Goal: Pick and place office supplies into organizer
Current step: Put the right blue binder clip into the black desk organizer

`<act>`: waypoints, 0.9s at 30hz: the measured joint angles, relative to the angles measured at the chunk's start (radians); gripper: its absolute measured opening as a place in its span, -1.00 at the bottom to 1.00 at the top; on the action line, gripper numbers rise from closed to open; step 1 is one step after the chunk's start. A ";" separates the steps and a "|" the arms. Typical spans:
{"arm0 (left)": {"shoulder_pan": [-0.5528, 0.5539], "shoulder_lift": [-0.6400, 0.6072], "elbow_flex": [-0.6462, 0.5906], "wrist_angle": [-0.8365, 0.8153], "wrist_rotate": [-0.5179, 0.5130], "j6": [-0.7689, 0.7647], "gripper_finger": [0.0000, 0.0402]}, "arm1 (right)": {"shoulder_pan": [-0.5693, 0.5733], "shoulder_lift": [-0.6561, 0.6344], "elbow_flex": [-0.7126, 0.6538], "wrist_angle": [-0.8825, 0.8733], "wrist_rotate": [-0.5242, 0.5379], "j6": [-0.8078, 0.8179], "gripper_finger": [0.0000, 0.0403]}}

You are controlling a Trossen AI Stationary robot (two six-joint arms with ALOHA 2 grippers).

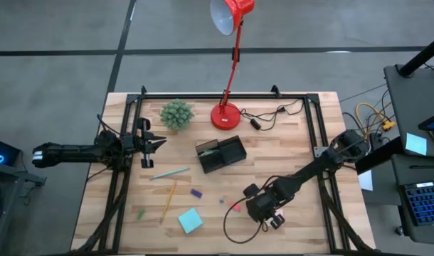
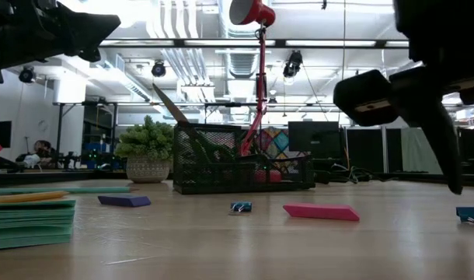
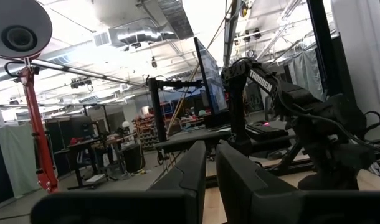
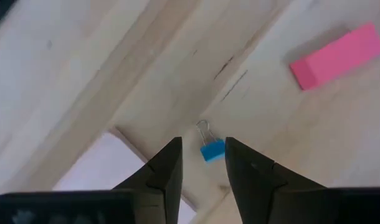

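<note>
My right gripper (image 4: 202, 144) points down over the table's near right part (image 1: 265, 212), open. A small blue binder clip (image 4: 212, 149) lies flat on the wood just below its fingertips; I see no touch. The clip (image 2: 470, 214) also shows in the low view under the dark finger. A pink eraser (image 4: 337, 56) lies close by. The black organizer (image 1: 220, 154) stands mid-table. A pale green pen (image 1: 169, 173), a yellow pencil (image 1: 168, 199), a purple eraser (image 1: 196, 193) and a blue sticky pad (image 1: 190, 220) lie to the left. My left gripper (image 1: 162, 142) waits shut at the left.
A red desk lamp (image 1: 225, 115) and a green spiky plant (image 1: 176, 114) stand at the back. A second small clip (image 2: 240, 207) lies left of the pink eraser. A black cable (image 1: 235, 229) loops on the table near my right gripper. A slanted thin item (image 2: 171, 105) sticks out of the organizer.
</note>
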State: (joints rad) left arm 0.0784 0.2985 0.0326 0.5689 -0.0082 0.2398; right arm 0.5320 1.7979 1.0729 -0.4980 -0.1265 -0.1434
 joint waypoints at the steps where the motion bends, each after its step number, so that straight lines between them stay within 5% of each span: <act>1: 0.000 0.000 0.000 0.000 0.000 0.000 -0.89 | 0.000 0.002 0.000 0.000 0.019 -0.022 -0.42; 13: 0.000 0.001 0.000 -0.001 0.000 0.000 -0.89 | 0.000 0.012 -0.002 0.001 0.071 -0.104 -0.06; 27: 0.000 0.001 0.000 -0.001 0.000 0.000 -0.89 | -0.001 0.059 0.000 0.005 0.042 -0.156 -0.15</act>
State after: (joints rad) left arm 0.0782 0.2991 0.0326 0.5675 -0.0078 0.2398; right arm 0.5312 1.8573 1.0730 -0.4930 -0.0846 -0.2996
